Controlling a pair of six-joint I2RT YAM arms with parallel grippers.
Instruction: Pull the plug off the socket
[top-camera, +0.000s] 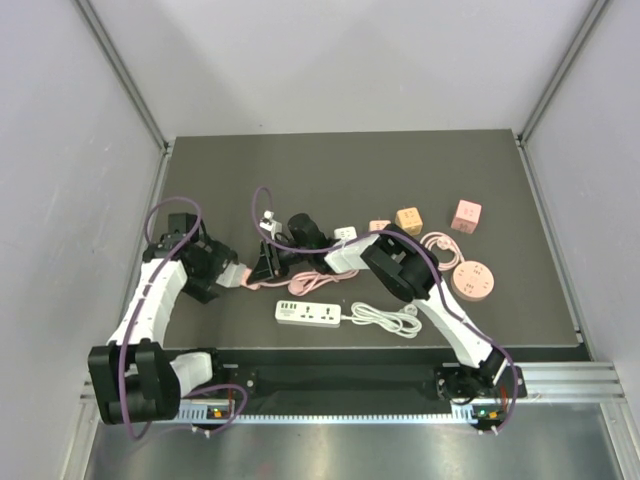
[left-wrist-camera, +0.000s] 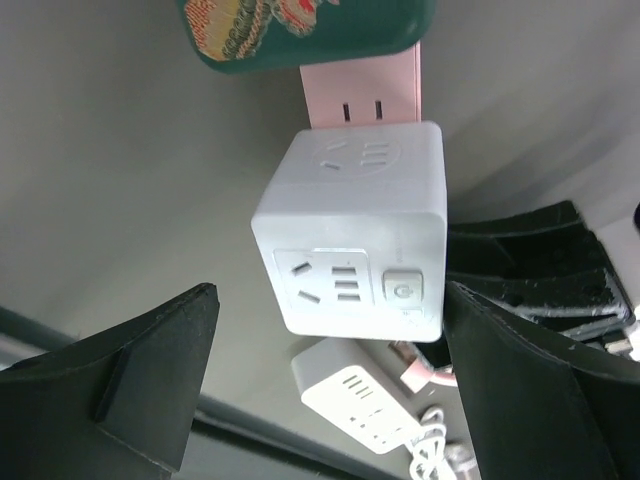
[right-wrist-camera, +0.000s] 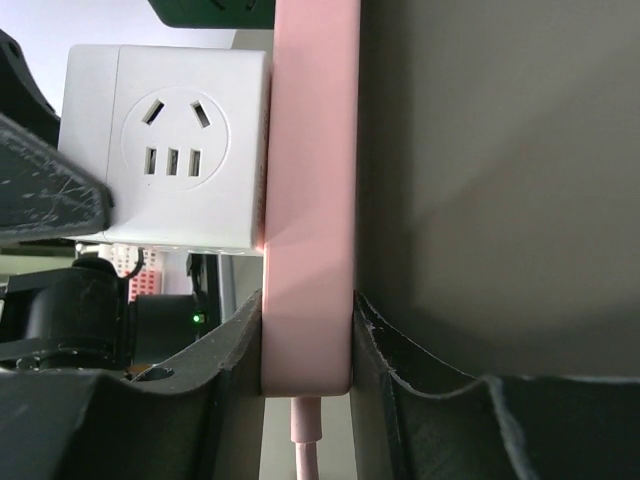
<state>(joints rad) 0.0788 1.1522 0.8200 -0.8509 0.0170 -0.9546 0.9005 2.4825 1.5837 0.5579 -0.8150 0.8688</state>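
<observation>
A white cube plug is plugged into the side of a pink socket strip. My left gripper is open, with one black finger on each side of the cube; the right-hand finger is close against the cube's edge. In the right wrist view my right gripper is shut on the pink strip, held on edge, with the cube sticking out to its left. From above, both grippers meet at the cube, left gripper and right gripper.
A white power strip with a coiled white cable lies near the front edge. A round pink socket, a pink cube and an orange cube lie at the right, and a small white cube near the middle.
</observation>
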